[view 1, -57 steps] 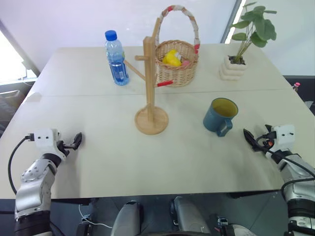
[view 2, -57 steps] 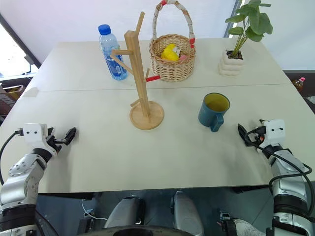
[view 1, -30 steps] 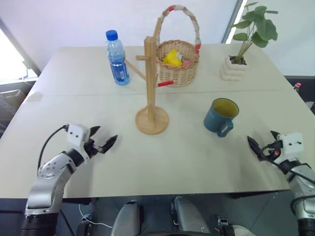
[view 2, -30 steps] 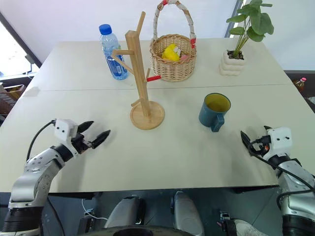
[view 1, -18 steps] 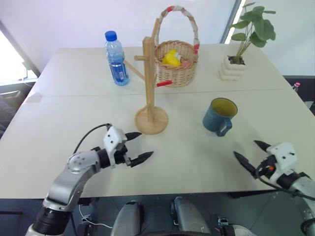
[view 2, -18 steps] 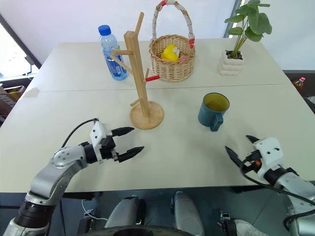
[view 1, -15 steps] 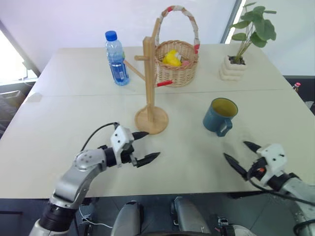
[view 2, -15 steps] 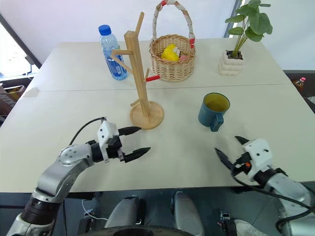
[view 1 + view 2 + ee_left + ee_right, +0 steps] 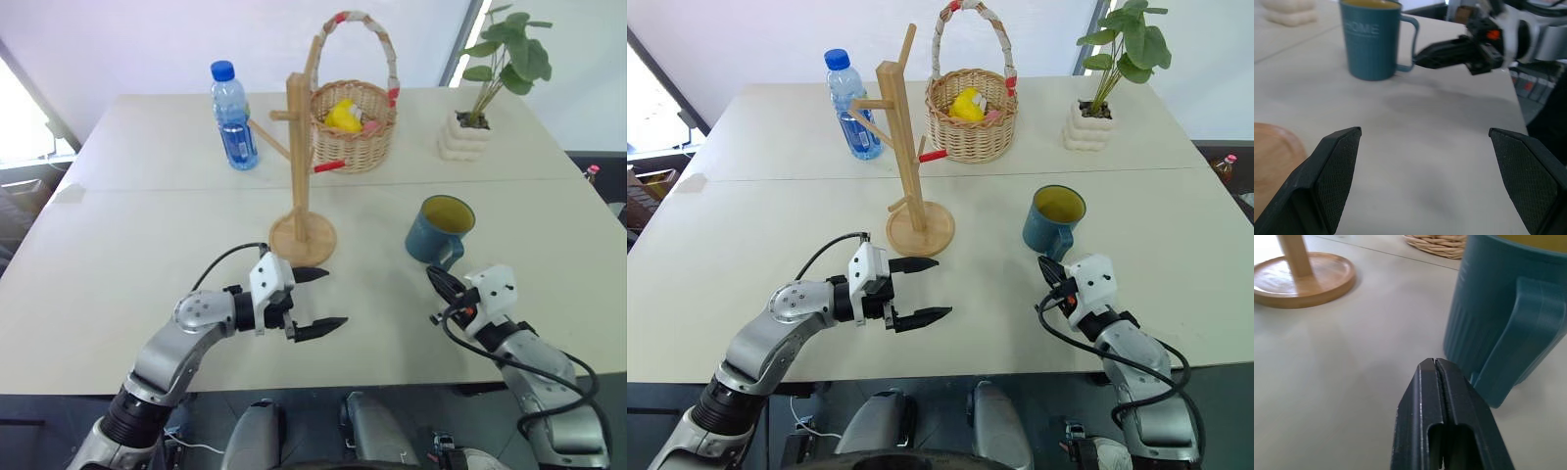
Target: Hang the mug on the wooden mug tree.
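Note:
The dusty-blue mug point(image 9: 438, 231) with a yellow-green inside stands upright on the table, right of centre, its handle point(image 9: 1518, 342) turned toward me. The wooden mug tree point(image 9: 299, 166) stands at mid-table on its round base point(image 9: 1303, 279), with a red-tipped peg toward the basket. My right gripper point(image 9: 437, 283) is shut and empty; its tip sits just short of the mug's handle, not touching. My left gripper point(image 9: 334, 298) hovers wide open in front of the tree's base and points right toward the mug point(image 9: 1371, 41), with nothing between its fingers.
A clear blue-capped water bottle point(image 9: 233, 117) stands behind and left of the tree. Right behind the tree is a wicker basket point(image 9: 353, 122) holding something yellow. A potted plant point(image 9: 475, 132) stands at the back right. A seam runs across the table behind the tree's base.
My left arm has swung right across the table front, staying open. My right arm has moved left up to the mug's handle, and its fingers have gone from open to shut.

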Available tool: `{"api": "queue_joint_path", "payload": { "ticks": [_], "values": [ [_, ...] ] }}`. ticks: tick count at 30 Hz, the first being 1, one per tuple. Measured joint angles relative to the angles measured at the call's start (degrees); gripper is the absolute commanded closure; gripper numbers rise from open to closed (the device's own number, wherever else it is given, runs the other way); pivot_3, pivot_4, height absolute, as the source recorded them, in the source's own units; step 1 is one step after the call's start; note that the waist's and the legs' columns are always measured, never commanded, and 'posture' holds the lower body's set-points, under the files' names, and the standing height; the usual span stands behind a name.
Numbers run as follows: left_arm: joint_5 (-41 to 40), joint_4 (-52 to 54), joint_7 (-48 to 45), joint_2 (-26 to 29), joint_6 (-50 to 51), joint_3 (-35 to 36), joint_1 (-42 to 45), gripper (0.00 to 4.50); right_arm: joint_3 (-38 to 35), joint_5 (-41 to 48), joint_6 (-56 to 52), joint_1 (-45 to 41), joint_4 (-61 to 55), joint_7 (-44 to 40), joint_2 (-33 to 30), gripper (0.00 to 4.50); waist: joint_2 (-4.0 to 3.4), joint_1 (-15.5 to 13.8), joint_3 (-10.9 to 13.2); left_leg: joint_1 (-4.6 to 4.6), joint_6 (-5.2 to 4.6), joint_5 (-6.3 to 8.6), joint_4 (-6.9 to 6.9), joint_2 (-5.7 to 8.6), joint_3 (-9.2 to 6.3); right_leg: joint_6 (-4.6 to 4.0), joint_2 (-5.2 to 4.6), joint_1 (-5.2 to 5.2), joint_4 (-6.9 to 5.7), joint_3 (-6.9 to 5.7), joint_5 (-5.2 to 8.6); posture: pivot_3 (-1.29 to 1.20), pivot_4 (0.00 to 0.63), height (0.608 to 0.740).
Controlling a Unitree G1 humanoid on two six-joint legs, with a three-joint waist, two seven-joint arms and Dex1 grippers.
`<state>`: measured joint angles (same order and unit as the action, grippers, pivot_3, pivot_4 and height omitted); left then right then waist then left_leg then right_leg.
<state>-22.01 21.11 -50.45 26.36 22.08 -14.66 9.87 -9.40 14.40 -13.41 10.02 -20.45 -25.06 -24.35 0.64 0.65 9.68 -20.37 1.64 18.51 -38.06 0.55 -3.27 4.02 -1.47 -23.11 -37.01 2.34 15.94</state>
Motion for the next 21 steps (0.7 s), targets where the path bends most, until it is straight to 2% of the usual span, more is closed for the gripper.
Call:
{"api": "queue_joint_path", "payload": {
  "ticks": [7,20,21],
  "values": [
    [0.03,0.02,0.48,-0.04,0.04,-0.03,-0.05,0.00,-1.14,-1.91,0.61,-3.49,5.20,3.38,1.22,4.48,0.00,-0.02,0.00,0.00,0.00,0.00,0.00,0.01,0.00,0.00,0.00,0.00,-0.01,0.00,0.00,0.00,0.150,0.740],
    [0.12,0.01,1.04,-0.26,-0.02,-0.03,-0.05,0.00,-7.99,-2.33,4.34,-3.24,10.46,4.90,0.50,4.48,-0.01,0.09,-0.01,0.02,-0.01,0.00,0.00,0.01,0.00,0.00,0.01,0.00,-0.06,0.00,0.00,0.00,0.150,0.740],
    [0.13,0.01,1.03,-0.38,-0.02,-0.05,-0.02,0.00,-8.00,-2.28,4.33,-2.67,10.24,4.30,0.21,4.24,-0.02,0.07,-0.01,0.02,-0.01,0.00,0.00,0.01,0.00,0.00,0.01,0.00,-0.06,0.00,0.00,0.00,0.150,0.740]
  ]
}}
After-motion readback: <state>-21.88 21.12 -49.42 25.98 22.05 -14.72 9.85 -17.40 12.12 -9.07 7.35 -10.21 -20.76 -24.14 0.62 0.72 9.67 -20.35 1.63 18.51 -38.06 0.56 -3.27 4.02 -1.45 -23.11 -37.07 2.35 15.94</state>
